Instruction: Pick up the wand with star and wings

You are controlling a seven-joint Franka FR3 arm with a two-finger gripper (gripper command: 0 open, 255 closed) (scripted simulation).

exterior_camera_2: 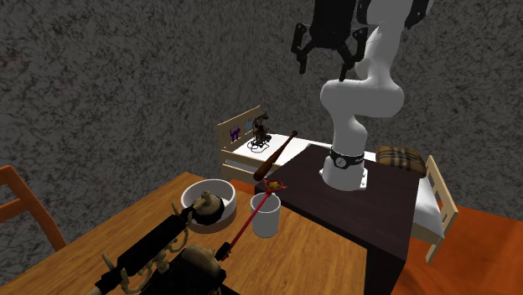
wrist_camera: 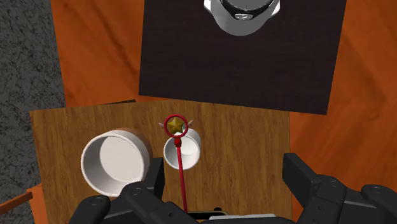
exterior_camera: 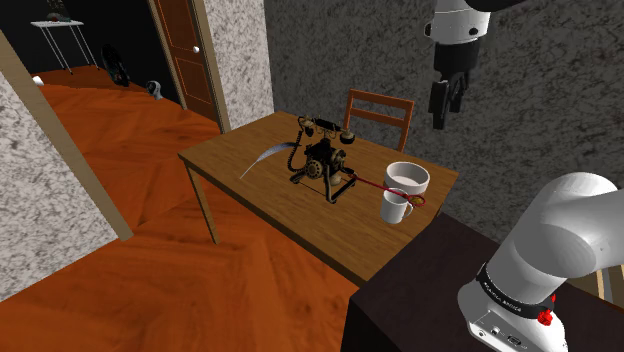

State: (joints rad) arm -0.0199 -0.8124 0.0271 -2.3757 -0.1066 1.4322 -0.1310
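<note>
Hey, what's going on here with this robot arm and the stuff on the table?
The white arm is meant to pick up the red wand, which lies with its star head propped across a small white mug on the wooden table. Nothing is held yet: the tool hangs open, high above the table and well clear of the wand. A white bowl sits beside the mug, and an old telephone stands further along.

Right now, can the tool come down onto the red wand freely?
Probably yes: the open tool hangs high above, and nothing covers the wand, whose head leans on the white cup.
</note>
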